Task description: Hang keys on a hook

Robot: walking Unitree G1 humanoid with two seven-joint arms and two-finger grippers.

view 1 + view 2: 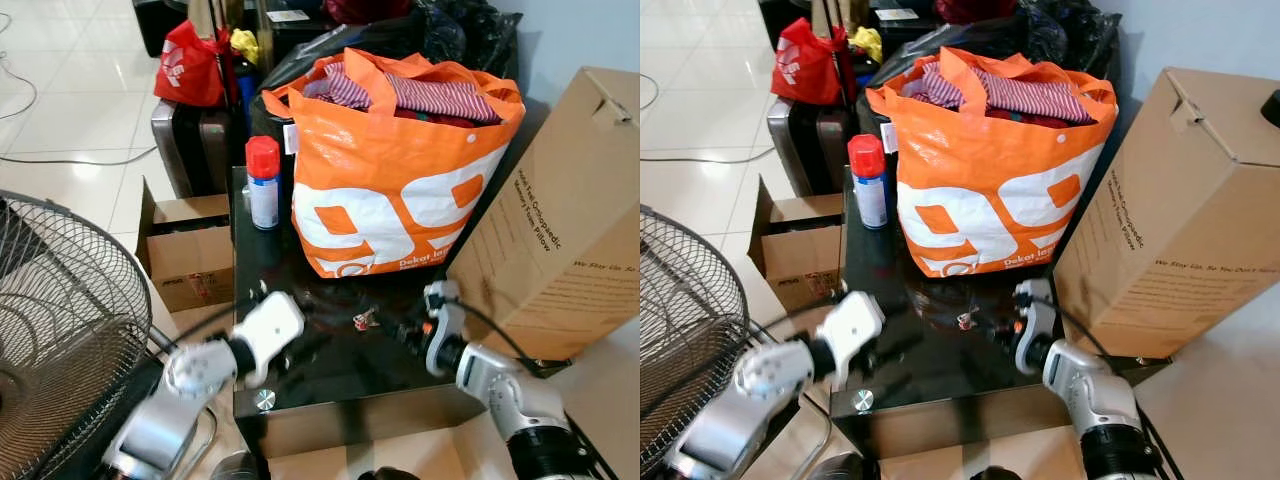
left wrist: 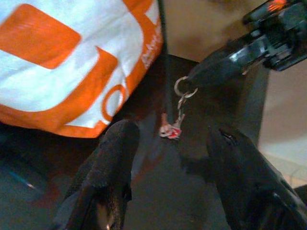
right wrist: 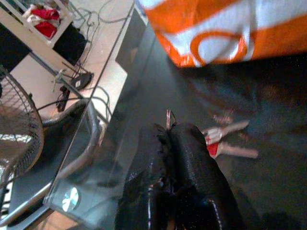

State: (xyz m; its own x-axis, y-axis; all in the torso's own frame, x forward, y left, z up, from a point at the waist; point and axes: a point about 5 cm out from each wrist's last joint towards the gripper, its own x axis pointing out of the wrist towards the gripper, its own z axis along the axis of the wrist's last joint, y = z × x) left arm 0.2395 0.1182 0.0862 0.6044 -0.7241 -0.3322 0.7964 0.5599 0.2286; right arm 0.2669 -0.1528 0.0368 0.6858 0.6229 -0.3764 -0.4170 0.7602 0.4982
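**Keys pinched at the ring, lifted off the table**

The keys [image 1: 365, 320] are found over the black table [image 1: 330, 375], just before the orange bag [image 1: 400, 170] and near the table's middle. The right gripper [image 2: 194, 81] is closed on the key ring, the keys hanging below its tips and clear of the glossy top. The left gripper [image 2: 175, 158] is held near the front edge with its fingers [image 2: 112, 158] spread apart, empty, pointed at the keys. No hook can be made out. The pinch should be kept firm, the ring raised straight up clear of the bag, and the hook located before any carrying is begun.
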